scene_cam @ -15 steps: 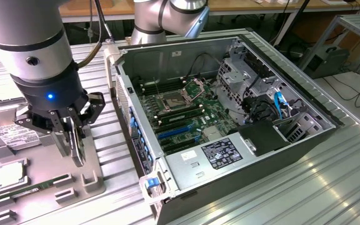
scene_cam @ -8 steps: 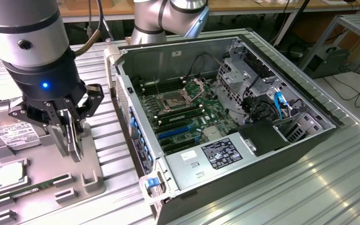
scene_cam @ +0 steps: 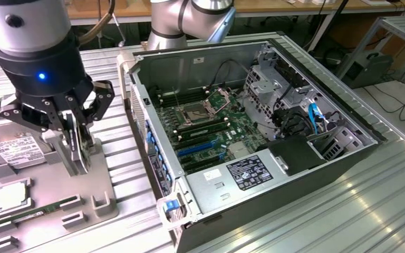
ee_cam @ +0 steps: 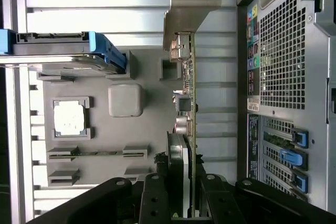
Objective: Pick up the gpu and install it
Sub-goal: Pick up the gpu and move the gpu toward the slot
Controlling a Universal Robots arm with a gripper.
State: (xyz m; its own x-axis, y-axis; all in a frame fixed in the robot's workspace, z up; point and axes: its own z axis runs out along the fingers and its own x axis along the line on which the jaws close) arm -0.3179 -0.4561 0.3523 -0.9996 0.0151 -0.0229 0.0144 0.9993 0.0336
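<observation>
Wrist view: black gripper (ee_cam: 184,187) clamped on the green-board, silver-bracketed gpu (ee_cam: 178,153), on edge over the grey plastic tray (ee_cam: 147,129) at the open steel case's (scene_cam: 188,68) nine o'clock in the exterior view, so I'd keep it upright.

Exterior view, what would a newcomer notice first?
The big open computer case in the middle, its green circuit board laid bare. At the exterior view's left, the black claw grips a graphics card on edge above a gray tray.
</observation>
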